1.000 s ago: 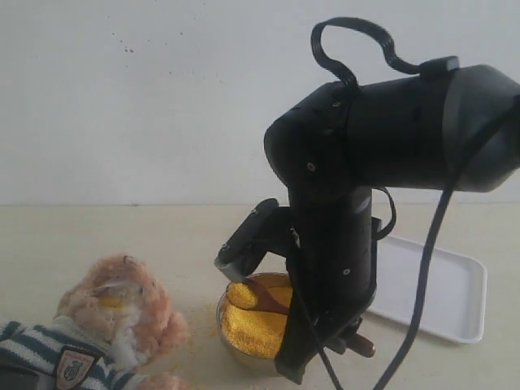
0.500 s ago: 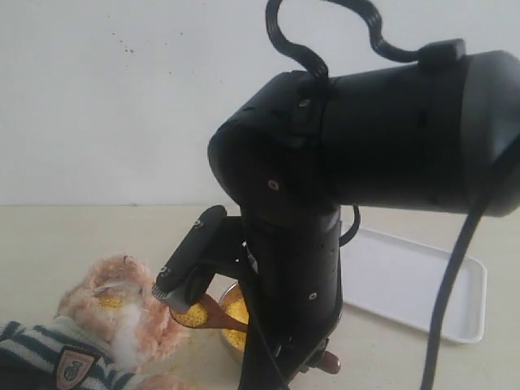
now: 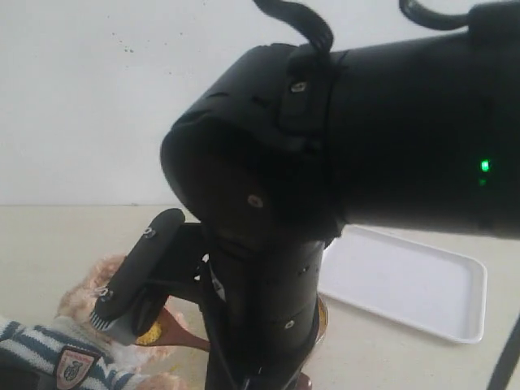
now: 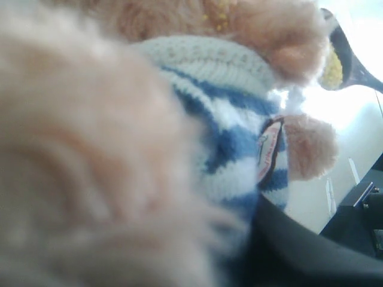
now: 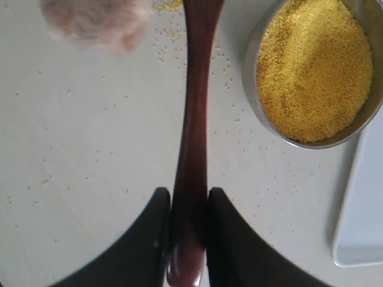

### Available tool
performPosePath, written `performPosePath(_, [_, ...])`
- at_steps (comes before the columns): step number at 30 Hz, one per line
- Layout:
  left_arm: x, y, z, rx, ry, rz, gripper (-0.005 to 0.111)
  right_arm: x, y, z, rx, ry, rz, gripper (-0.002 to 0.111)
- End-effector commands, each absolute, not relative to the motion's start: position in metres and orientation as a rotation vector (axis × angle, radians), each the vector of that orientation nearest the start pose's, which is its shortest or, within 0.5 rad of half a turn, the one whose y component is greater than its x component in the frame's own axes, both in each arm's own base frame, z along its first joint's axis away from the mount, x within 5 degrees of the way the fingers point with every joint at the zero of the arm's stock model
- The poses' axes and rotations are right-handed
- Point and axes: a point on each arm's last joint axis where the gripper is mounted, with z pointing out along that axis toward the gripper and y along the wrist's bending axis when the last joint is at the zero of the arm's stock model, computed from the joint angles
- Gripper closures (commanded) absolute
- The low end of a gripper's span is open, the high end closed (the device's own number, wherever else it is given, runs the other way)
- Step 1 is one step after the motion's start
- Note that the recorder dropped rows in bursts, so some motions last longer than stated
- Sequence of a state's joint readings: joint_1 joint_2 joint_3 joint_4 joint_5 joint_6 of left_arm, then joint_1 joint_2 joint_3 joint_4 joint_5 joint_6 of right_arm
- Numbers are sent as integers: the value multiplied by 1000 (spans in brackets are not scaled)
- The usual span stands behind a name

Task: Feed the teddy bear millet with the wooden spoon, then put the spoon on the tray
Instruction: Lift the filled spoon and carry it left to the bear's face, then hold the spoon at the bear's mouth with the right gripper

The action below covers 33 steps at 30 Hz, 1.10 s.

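Observation:
The teddy bear [image 3: 80, 299] lies at the lower left in its striped shirt [image 4: 230, 134], its fur filling the left wrist view. My left gripper is pressed into the bear's body; one dark finger [image 4: 299, 254] shows against the shirt and the rest is buried in fur. My right gripper [image 5: 188, 197] is shut on the end of the wooden spoon [image 5: 194, 107]. The spoon's bowl [image 3: 161, 329] carries millet at the bear's face. More millet [image 5: 314, 66] fills the metal bowl [image 5: 251, 89]. The white tray [image 3: 414, 288] lies to the right.
The right arm's black body fills the middle of the exterior view and hides nearly all of the metal bowl. Loose yellow grains [image 5: 161, 51] are scattered on the beige table around the spoon. A bear paw [image 5: 96, 21] lies near the spoon's handle.
The right arm has swung left, carrying the millet-laden spoon from over the bowl to the bear's face. The arm now covers the bowl. The bear has stayed put.

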<state>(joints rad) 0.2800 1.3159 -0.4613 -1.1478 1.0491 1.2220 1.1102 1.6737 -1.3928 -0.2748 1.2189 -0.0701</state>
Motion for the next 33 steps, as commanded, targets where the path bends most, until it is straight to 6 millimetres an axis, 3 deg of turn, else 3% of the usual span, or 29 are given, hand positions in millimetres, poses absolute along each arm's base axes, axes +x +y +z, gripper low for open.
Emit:
performPosePath(1, [184,-23,196,245,2441,-1088,103,162,290,292,-1684,2285,-227,108])
performPosePath(20, [184,-23,196,245,2441,-1088,103,175,289,295,-1655,2187,-401,108])
performPosePath(29, [184,-23,196,245,2441,-1088,103,186,312,304,-1646,2140,-375,108])
performPosePath(33, [184,-23,196,245,2441,-1088,103,192,324,298,-1652,2141,-379,108])
